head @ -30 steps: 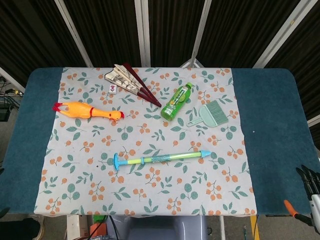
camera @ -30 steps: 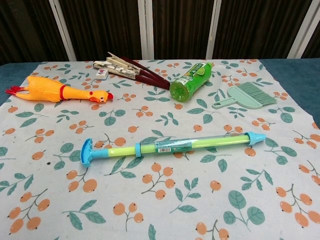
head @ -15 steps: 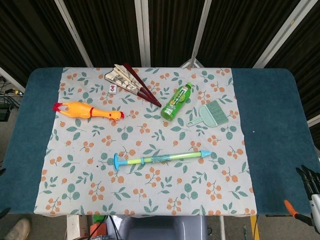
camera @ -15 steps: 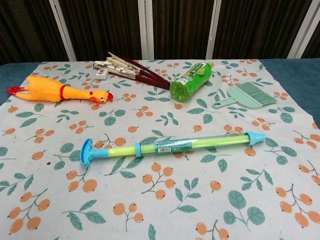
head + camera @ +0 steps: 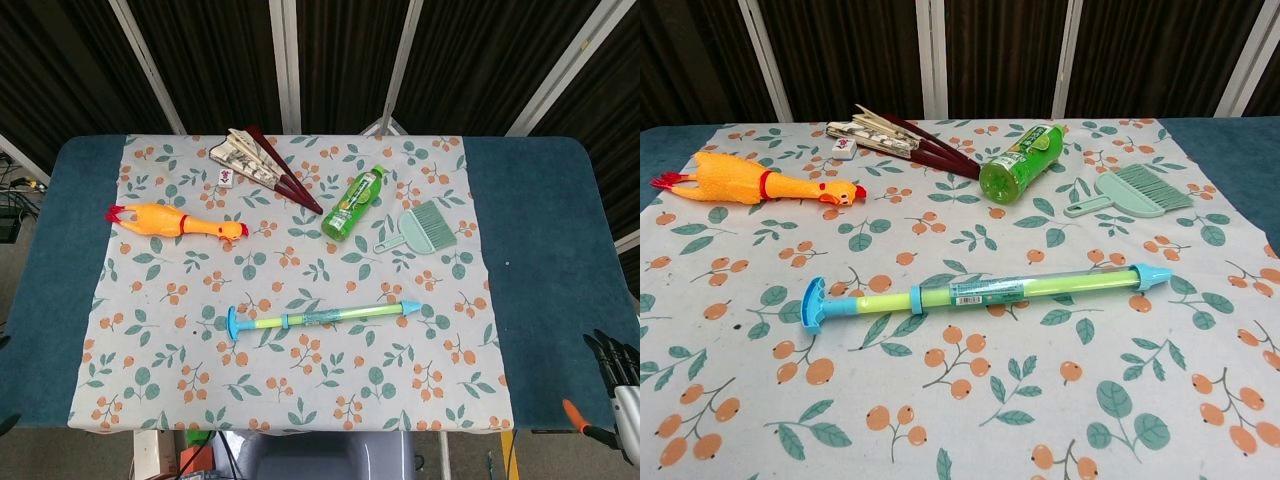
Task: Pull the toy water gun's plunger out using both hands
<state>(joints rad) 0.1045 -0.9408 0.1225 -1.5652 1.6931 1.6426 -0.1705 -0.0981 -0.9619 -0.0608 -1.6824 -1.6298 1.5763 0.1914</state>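
The toy water gun [image 5: 320, 317] lies flat across the middle of the floral cloth. It is a slim yellow-green tube with blue ends. Its blue T-shaped plunger handle [image 5: 813, 304] points left and its blue nozzle [image 5: 1151, 275] points right. The plunger looks pushed in. My right hand [image 5: 615, 372] shows only at the lower right edge of the head view, off the table corner, dark fingers apart and holding nothing. It is far from the gun. A dark sliver at the left edge of that view may be my left hand [image 5: 4, 423]; its fingers are hidden.
Behind the gun sit a yellow rubber chicken [image 5: 175, 221], a folded fan [image 5: 265, 165] with a small white tile [image 5: 227, 177], a green bottle [image 5: 352, 203] lying on its side, and a pale green hand brush [image 5: 420, 227]. Blue tabletop [image 5: 545, 250] flanks the cloth.
My right hand has crept slightly left and up at the lower right edge. The water gun and the other objects have not moved.
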